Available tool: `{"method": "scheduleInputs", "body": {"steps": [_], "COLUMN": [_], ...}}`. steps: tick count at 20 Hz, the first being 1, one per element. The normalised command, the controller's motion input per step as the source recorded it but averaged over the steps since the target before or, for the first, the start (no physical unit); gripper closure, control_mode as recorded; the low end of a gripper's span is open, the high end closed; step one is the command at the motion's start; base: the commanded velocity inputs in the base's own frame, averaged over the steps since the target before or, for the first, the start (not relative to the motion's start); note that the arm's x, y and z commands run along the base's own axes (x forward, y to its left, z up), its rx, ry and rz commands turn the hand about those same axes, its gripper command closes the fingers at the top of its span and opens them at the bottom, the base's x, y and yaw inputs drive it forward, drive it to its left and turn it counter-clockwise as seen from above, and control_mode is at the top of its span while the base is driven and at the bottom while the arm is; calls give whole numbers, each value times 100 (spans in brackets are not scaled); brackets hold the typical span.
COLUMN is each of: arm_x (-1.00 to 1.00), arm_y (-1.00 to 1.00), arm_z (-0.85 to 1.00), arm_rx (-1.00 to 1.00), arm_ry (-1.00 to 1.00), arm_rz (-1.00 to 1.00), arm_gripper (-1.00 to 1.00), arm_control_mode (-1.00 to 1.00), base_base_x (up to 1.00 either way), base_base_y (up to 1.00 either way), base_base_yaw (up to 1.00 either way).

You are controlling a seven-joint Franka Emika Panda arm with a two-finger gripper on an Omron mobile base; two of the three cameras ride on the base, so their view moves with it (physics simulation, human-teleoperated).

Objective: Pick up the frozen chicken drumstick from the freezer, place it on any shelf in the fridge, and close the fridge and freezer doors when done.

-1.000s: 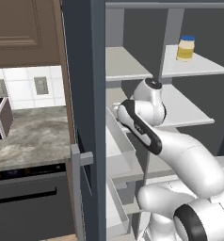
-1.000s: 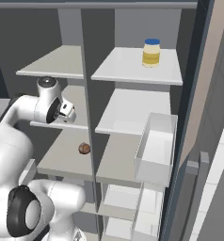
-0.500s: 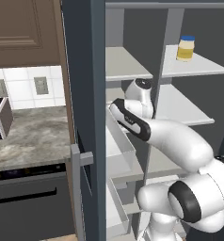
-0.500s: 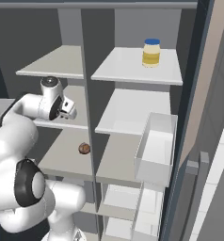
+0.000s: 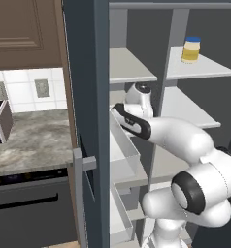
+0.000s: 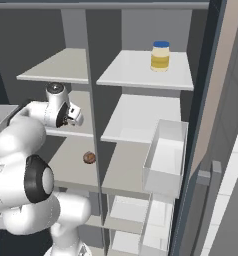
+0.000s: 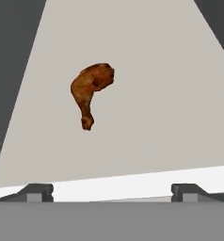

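The frozen chicken drumstick (image 7: 91, 90), reddish-brown with a thin bone end, lies on a pale grey shelf in the hand view. It is ahead of my gripper (image 7: 113, 192) and not touched. The gripper is open wide, with nothing between its fingertips (image 7: 38, 191). In the right base view the gripper (image 6: 73, 115) hangs in the freezer (image 6: 61, 67), the left half of the unit, level with the middle shelf. The drumstick (image 6: 89, 158) lies on that shelf. The fridge (image 6: 141, 117) is the right half. Both doors stand open: freezer door (image 5: 88, 97), fridge door (image 6: 211, 100).
A yellow blue-lidded jar (image 6: 160, 56) stands on the fridge's top shelf. White bins (image 6: 166, 160) on the fridge door jut beside the fridge shelves, and the freezer door's bins (image 5: 124, 140) sit close to my arm. A stone counter (image 5: 30, 140) lies left of the unit.
The hand has shifted a little forward towards the freezer shelves and the elbow has swung round. The gripper has stayed open and the drumstick has not moved.
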Motion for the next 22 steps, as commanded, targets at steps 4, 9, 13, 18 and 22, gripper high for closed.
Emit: {"method": "scheduleInputs", "body": {"steps": [4, 9, 13, 18, 22], "arm_x": [34, 32, 18, 13, 26], "arm_y": [9, 0, 22, 31, 18], "arm_z": [-41, -16, -3, 0, -3], "arm_rx": [0, 0, 0, -1, -1], "arm_ry": [0, -2, -1, -3, 0], "arm_rz": [0, 0, 0, 0, 0], "arm_gripper": [-100, -100, -100, -100, -100], "arm_control_mode": [-100, -100, -100, -100, -100], "base_base_x": [0, 0, 0, 0, 0], "base_base_y": [0, 0, 0, 0, 0], "base_base_yaw": [0, 0, 0, 0, 0]}}
